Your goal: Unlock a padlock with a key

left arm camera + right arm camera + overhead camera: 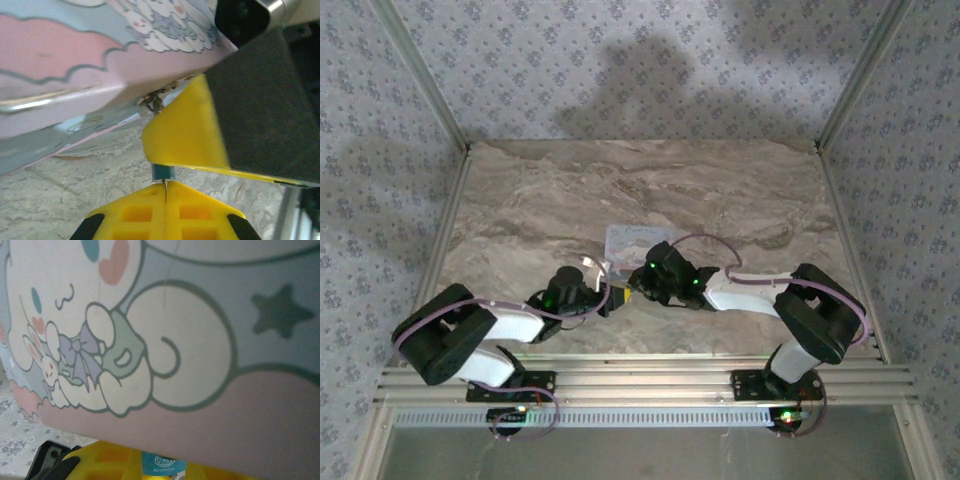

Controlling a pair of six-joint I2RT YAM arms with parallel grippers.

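The padlock (pixel 163 172) is a tiny teal-blue block with a round logo (pixel 162 465). It hangs just in front of the tin. My right gripper (pixel 161 471) is shut on the padlock, its yellow fingers (pixel 185 135) clamping it from above in the left wrist view. My left gripper (pixel 165 190) is shut directly under the padlock. A thin metal sliver, the key (pixel 165 185), sits pinched edge-on in the seam between its tips and touches the padlock's underside. In the top view both grippers, left (pixel 607 297) and right (pixel 638 287), meet near the table's front centre.
A light-blue and pink cartoon-printed tin box (pixel 635 238) lies just behind the grippers, very close to both wrist cameras (pixel 190 340). The marble-patterned table (pixel 720 190) stretches beyond it. Metal frame posts (pixel 430 110) and patterned walls enclose the sides.
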